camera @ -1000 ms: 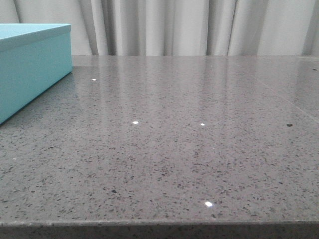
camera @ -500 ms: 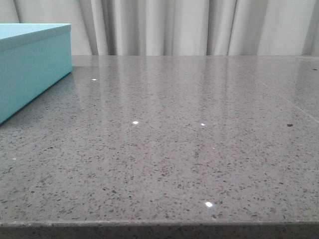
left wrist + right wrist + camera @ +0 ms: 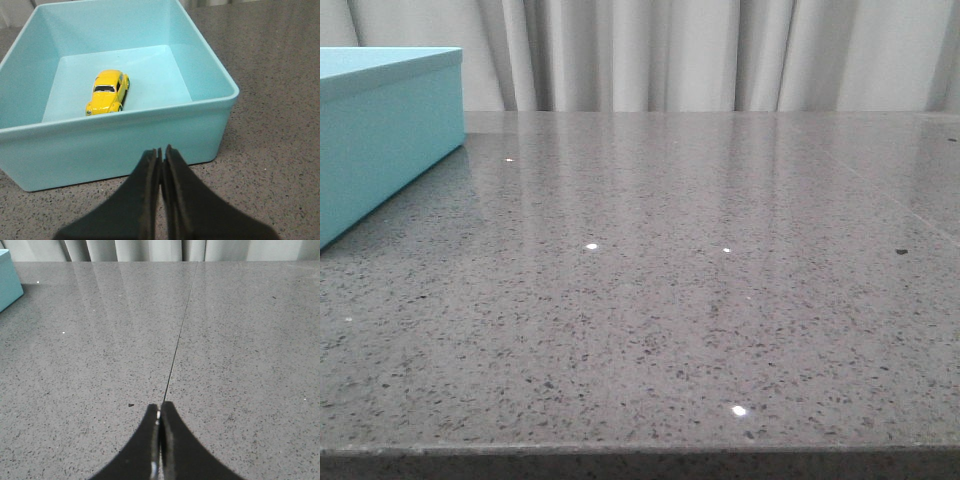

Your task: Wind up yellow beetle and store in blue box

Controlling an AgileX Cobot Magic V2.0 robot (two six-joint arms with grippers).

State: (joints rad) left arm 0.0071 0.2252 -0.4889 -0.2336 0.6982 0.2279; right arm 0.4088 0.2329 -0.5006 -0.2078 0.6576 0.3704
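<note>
- The desk (image 3: 720, 300) has a glossy grey stone top speckled with dark flecks, and small bright glints show on it.
- A thin straight seam (image 3: 179, 335) runs across the desk surface, dividing it into two slabs.
- A pale curtain (image 3: 720, 50) hangs in vertical folds behind the desk's far edge.

A glossy grey speckled surface (image 3: 700, 300) is crossed by a thin seam. The blue box (image 3: 380, 140) is set directly on its left part.
</note>
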